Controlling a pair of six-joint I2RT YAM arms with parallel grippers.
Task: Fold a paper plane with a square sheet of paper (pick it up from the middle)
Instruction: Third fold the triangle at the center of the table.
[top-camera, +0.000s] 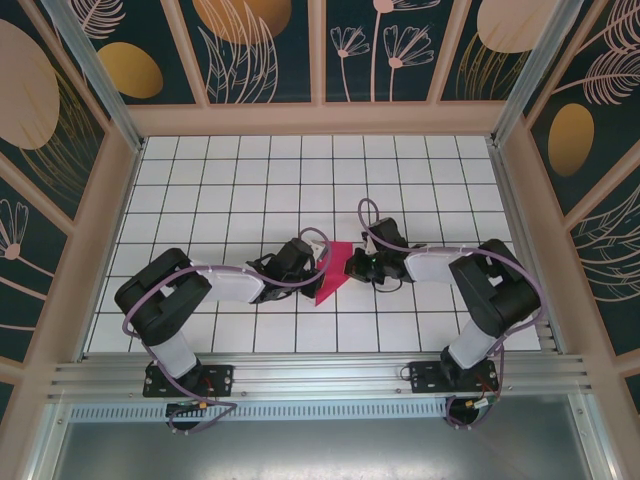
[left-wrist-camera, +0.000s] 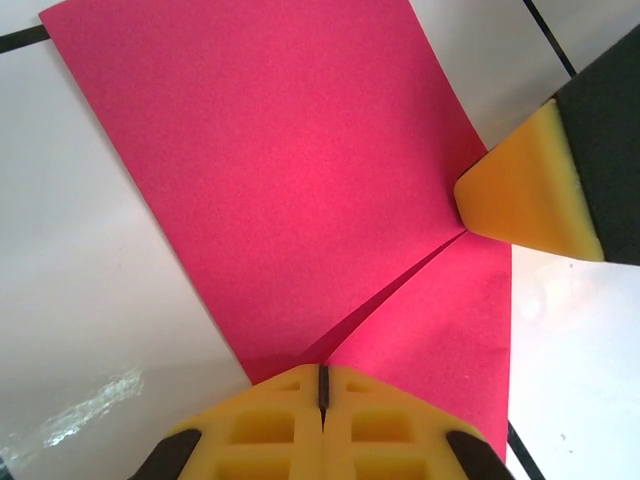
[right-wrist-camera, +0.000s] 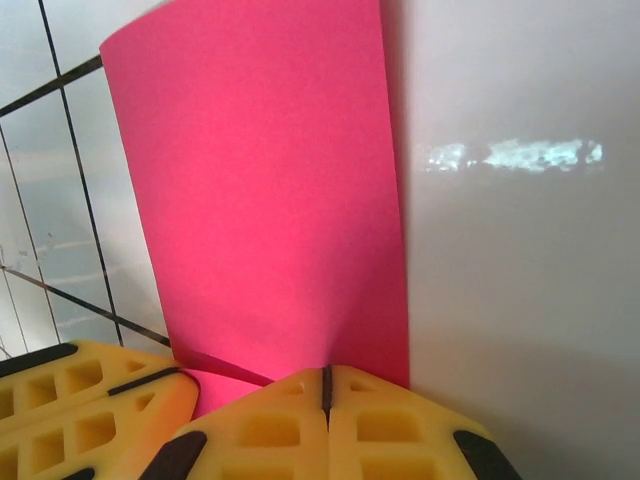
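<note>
Here, the sheet of paper (top-camera: 331, 276) lies at the middle of the white tiled worktop (top-camera: 220, 180), between the two arms, which reach in toward each other from either side. From above, the paper reads as a narrow magenta shape, wider at the far end and tapering toward the near edge.

The left jaws are closed. In the left wrist view their yellow pads (left-wrist-camera: 270, 425) press together with only a thin dark seam between them, right at the near corner of the paper (left-wrist-camera: 290, 180). A layer edge runs slantwise across the sheet from that seam up to the tip of a yellow pad (left-wrist-camera: 520, 195) of the right jaws, which touches the paper's right side.

The right jaws are closed as well. In the right wrist view their pads (right-wrist-camera: 270, 425) meet against the near edge of the paper (right-wrist-camera: 260, 200), whose far end curves smoothly. A pad of the left jaws (right-wrist-camera: 80, 415) sits just beside them at the lower left, over the sheet's near corner.

Whether either pair has paper pinched between its pads or merely presses on it, I cannot tell.
</note>
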